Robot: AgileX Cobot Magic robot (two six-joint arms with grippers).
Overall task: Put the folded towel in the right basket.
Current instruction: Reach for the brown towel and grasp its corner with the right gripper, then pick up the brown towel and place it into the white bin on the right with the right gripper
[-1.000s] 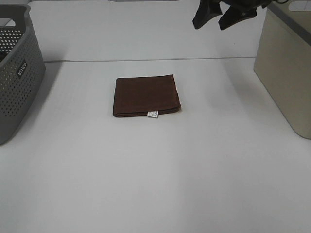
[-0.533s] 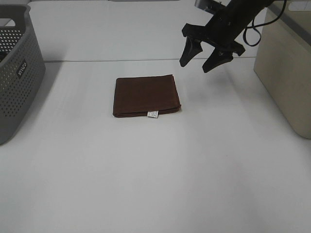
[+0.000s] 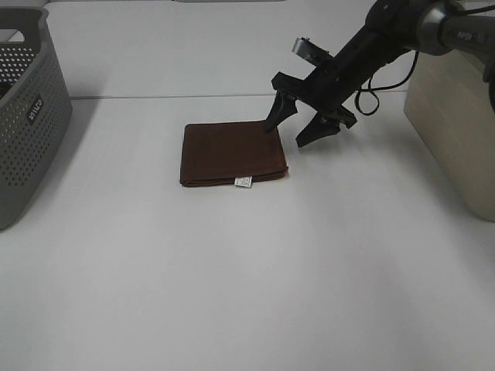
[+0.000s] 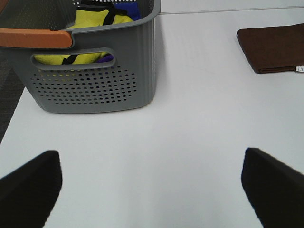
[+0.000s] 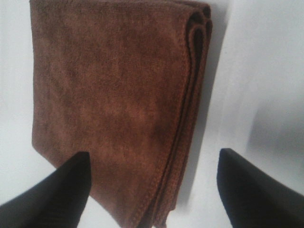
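- The folded dark brown cloth towel [image 3: 230,152] lies flat near the middle of the white table [image 3: 232,278], a small white label [image 3: 244,182] sticking out of its near edge.
- The tall beige plastic basket [image 3: 456,124] stands at the right edge of the table, well apart from the towel.
- The right arm's black gripper [image 3: 286,136] hangs at the towel's far right corner with its jaws spread apart and nothing held.
- One fingertip [image 3: 271,127] is over the corner of the cloth and the other over bare table just beside the towel's right edge. Whether the first one touches the cloth is hard to tell.
- The right wrist view shows the towel [image 5: 114,95] and its layered edge lying between the two dark fingers [image 5: 57,190].
- The grey perforated plastic basket [image 3: 27,116] stands at the left edge, with yellow fabric [image 4: 97,19] inside it.
- The left gripper [image 4: 152,190] hangs above bare table near the grey basket, fingers wide apart and empty.
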